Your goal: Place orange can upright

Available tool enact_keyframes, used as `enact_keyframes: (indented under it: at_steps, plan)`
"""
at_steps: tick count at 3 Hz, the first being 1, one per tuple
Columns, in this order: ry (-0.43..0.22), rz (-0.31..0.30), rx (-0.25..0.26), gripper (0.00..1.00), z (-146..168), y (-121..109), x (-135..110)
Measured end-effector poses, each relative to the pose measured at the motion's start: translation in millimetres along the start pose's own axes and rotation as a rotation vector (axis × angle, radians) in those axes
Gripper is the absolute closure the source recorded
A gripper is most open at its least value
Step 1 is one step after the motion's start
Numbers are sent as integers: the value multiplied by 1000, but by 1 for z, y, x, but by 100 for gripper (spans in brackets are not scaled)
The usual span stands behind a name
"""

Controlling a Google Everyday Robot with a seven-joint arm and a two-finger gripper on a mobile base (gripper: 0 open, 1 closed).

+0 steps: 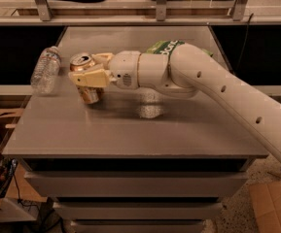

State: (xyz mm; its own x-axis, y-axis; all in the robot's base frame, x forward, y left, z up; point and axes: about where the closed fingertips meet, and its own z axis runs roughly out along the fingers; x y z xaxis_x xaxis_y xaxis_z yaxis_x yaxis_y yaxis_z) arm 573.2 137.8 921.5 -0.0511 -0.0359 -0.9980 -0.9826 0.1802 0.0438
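Observation:
The orange can [85,71] stands nearly upright on the grey table [130,125], at its left middle, silver pull-tab top facing up and slightly toward me. My gripper [89,72] reaches in from the right and is opening around the orange can, cream fingers [90,77] still across its body. The can's base is at the table surface; its lower part shows below the fingers. The white arm [218,91] stretches off to the lower right.
A clear plastic water bottle [46,70] lies on its side at the table's left edge, close to the can. A green bag [165,46] lies behind the arm. Cardboard boxes [273,205] stand on the floor at both sides.

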Motion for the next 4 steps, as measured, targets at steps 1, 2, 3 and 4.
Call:
enact_keyframes:
  at_steps: [1,2,3,4]
  plan:
    - [-13,-10,-4,34,0,0,1]
    - [-22,-22,-10,12,1,1,1]
    - [-27,-33,-16,0,1,1,1]
    - [-30,-42,-22,0,2,0,0]
